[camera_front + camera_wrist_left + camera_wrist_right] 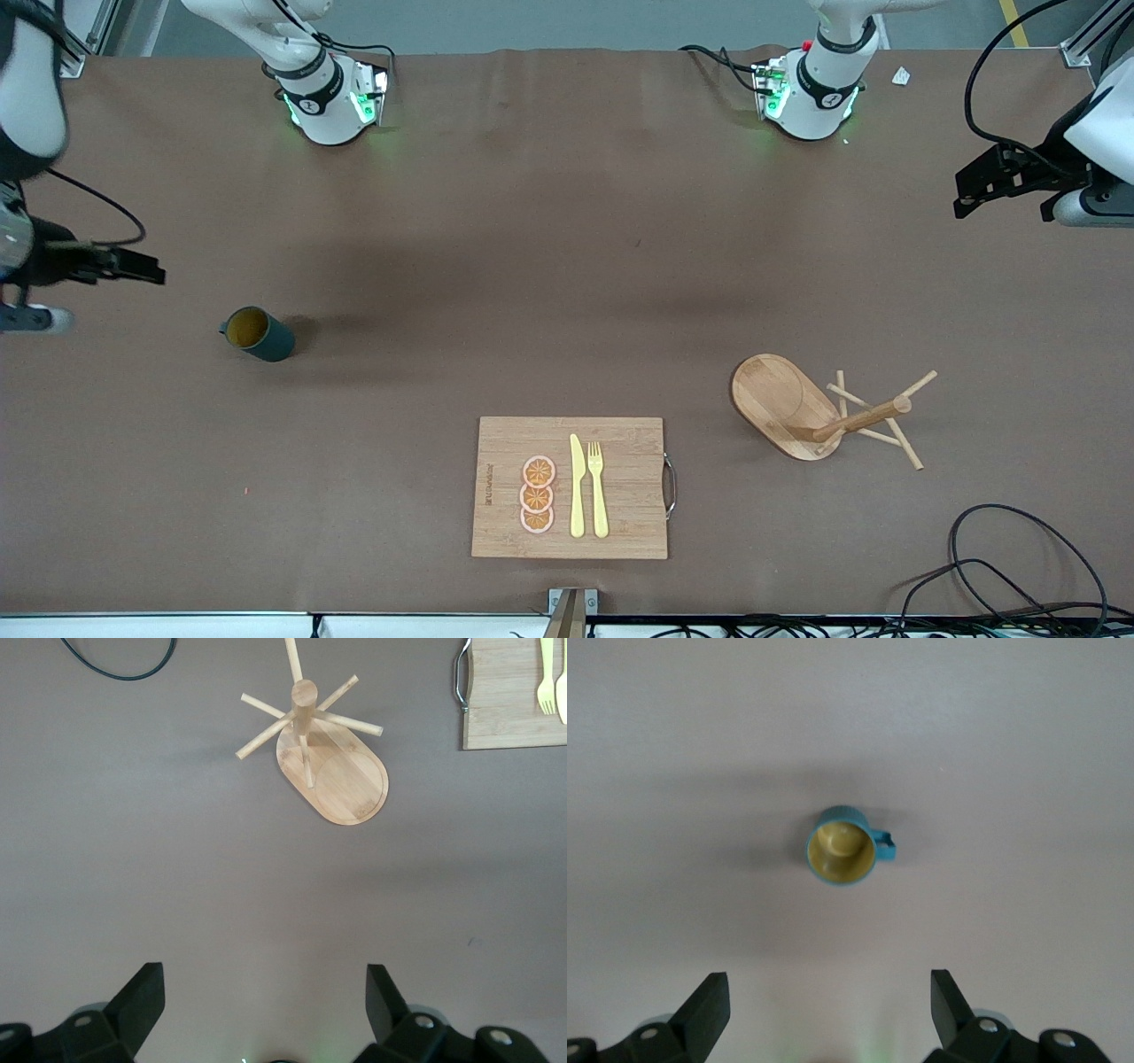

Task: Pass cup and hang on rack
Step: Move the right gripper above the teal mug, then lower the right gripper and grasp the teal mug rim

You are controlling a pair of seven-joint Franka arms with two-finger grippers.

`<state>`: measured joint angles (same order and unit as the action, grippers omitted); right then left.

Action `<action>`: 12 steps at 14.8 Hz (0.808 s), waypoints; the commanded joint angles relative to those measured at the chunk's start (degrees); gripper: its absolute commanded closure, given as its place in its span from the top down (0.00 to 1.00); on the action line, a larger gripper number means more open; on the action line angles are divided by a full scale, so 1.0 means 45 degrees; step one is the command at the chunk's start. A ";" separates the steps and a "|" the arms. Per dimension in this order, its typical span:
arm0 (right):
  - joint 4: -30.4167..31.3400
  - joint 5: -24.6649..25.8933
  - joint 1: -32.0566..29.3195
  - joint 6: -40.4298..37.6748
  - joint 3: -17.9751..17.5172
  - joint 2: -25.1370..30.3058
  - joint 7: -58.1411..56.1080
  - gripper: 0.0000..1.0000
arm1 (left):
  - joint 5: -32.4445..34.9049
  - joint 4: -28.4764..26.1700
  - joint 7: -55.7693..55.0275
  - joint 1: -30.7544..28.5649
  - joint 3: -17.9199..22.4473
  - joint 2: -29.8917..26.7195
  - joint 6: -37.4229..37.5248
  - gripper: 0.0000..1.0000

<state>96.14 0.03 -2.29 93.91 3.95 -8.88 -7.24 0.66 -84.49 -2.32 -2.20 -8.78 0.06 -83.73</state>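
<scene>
From the front view we see a brown table with 2 arm bases along the top edge. The cup [257, 333] stands upright on the table toward the right arm's end, mouth up, its small handle pointing toward that end. The rack [811, 409] stands toward the left arm's end, well apart from the cup, its oval base flat on the table and its pegs fanning from the central post. Between them, nearer the camera, lies a board [620, 523] carrying 3 orange slices [537, 494], a knife [577, 486] and a fork [597, 489]. The right gripper [133, 264] hangs in the air at the right arm's end of the table, near the cup; the left gripper [983, 186] hangs over the table's other end. Both hold nothing.

In the left wrist view, the left gripper [266, 1001] shows its fingers spread wide and empty, with the rack in full sight and the board's corner just visible.

In the right wrist view, the right gripper [830, 1001] also has wide, empty fingers, with the cup directly below, yellow inside showing.

We judge the cup to be light, rigid and smooth, so it may slip. Pinching the rim wall away from the handle looks safest, leaving the handle free for a peg.
</scene>
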 commanded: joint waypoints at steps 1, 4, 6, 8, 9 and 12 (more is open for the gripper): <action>0.2359 -0.0065 -0.0271 0.2092 -0.0135 0.0469 -0.1722 1.00 | 0.0087 -0.0013 -0.0091 -0.0019 -0.0041 -0.0130 0.0150 1.00; 0.4487 -0.0358 -0.0759 0.5079 -0.0135 0.0430 -0.4186 1.00 | 0.0087 0.0025 -0.0091 -0.0019 -0.0041 -0.0149 0.0189 1.00; 0.5408 -0.0397 -0.0897 0.6700 -0.0115 0.0061 -0.5400 1.00 | 0.0068 0.0045 -0.0091 -0.0019 -0.0041 -0.0169 0.0189 1.00; 0.6054 -0.0398 -0.0937 0.8129 -0.0135 -0.0369 -0.5481 1.00 | 0.0087 0.0045 -0.0091 -0.0019 -0.0041 -0.0208 0.0247 1.00; 0.6192 -0.0398 -0.0879 0.8600 -0.0135 -0.0603 -0.5481 1.00 | 0.0087 0.0026 -0.0110 -0.0019 -0.0041 -0.0208 0.0383 1.00; 0.6194 -0.0398 -0.0781 0.9461 -0.0193 -0.1384 -0.5520 0.94 | 0.0087 0.0026 -0.0110 -0.0019 -0.0061 -0.0227 0.0443 1.00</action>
<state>123.52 -0.93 -5.63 134.14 3.71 -13.71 -30.89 0.66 -84.39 -2.35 -2.20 -8.78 -0.03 -82.78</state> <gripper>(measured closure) 0.013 0.000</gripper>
